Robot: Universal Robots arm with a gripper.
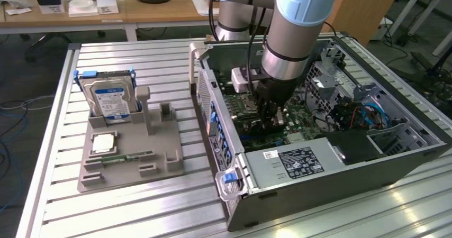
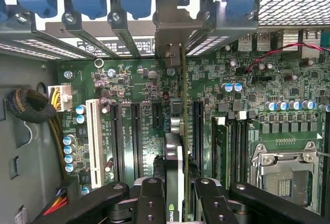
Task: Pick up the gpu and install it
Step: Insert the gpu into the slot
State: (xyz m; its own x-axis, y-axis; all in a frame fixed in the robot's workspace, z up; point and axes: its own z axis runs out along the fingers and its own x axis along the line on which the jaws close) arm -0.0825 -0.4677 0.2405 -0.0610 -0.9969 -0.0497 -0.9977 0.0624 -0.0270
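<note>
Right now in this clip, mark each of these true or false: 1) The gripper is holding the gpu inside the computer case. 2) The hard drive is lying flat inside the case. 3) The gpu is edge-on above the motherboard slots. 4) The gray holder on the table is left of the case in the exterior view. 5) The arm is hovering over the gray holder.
1) True: the gripper is shut on the gpu inside the computer case.
2) False: the hard drive stands upright in the gray holder.
3) True: it is over the motherboard.
4) True.
5) False: the arm reaches into the case.
</note>
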